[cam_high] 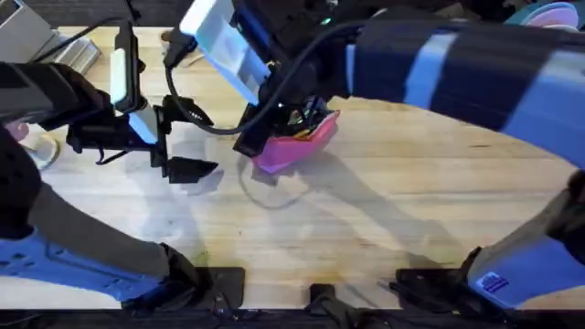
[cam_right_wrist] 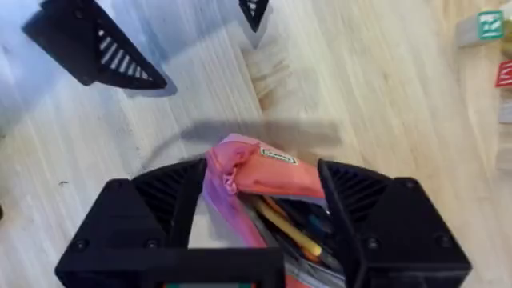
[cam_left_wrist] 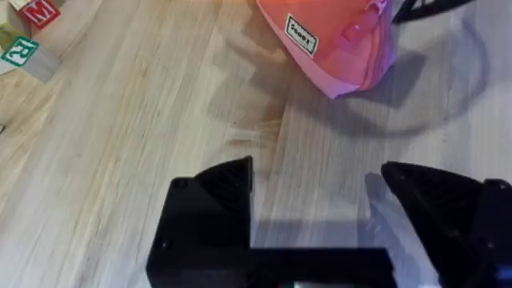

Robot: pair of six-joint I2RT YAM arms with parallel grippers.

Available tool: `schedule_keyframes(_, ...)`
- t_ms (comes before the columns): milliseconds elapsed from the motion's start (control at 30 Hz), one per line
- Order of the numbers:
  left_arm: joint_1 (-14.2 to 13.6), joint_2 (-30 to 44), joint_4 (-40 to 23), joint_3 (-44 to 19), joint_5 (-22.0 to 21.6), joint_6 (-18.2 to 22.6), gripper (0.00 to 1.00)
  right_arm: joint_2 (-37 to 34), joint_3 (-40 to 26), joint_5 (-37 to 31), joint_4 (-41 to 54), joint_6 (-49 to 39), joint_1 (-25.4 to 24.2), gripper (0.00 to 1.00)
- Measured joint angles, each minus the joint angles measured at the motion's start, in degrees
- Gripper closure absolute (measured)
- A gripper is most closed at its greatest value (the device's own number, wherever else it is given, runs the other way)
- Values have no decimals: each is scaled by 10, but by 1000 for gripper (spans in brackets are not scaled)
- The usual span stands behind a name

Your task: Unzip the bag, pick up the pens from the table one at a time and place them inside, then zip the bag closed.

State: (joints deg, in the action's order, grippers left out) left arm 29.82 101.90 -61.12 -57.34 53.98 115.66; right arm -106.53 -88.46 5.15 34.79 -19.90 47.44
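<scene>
My right gripper (cam_high: 288, 123) reaches across the table (cam_high: 411, 201) and is open over the pink bag (cam_high: 294, 146). The bag rests on the wood and casts a shadow. In the right wrist view the bag (cam_right_wrist: 268, 172) sits between both fingers with its mouth open. An orange-yellow pen (cam_right_wrist: 292, 230) and a dark pen (cam_right_wrist: 308, 214) lie inside it. My left gripper (cam_left_wrist: 316, 180) is open and empty over bare wood, a short way from the bag (cam_left_wrist: 336, 40). Overhead, the left gripper (cam_high: 183, 142) is just left of the bag.
Lettered wooden blocks (cam_left_wrist: 32, 12) lie on the table beyond the left gripper, and one green-lettered block (cam_right_wrist: 486, 24) shows in the right wrist view. A white round object (cam_high: 37, 146) sits at the table's left edge. The right arm's cable loops over the bag.
</scene>
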Motion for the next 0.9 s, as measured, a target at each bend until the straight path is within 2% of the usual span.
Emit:
schedule_keyframes(267,0,5,0,0,5,10,6,-39,0,0,-2,0,0,156)
schedule_keyframes(400,0,5,-1,0,5,10,7,-56,0,0,-2,0,0,213)
schedule_keyframes(500,0,5,-2,0,5,10,7,-62,0,0,-3,0,0,355)
schedule_keyframes(667,0,5,-2,0,5,10,7,-62,0,1,-2,1,3,663)
schedule_keyframes(700,0,5,-2,0,5,10,7,-62,0,1,-2,1,4,810)
schedule_keyframes(800,0,5,-2,0,5,10,7,-62,0,2,-2,2,4,921)
schedule_keyframes(900,0,5,-2,0,5,10,7,-62,0,2,-2,2,4,957)
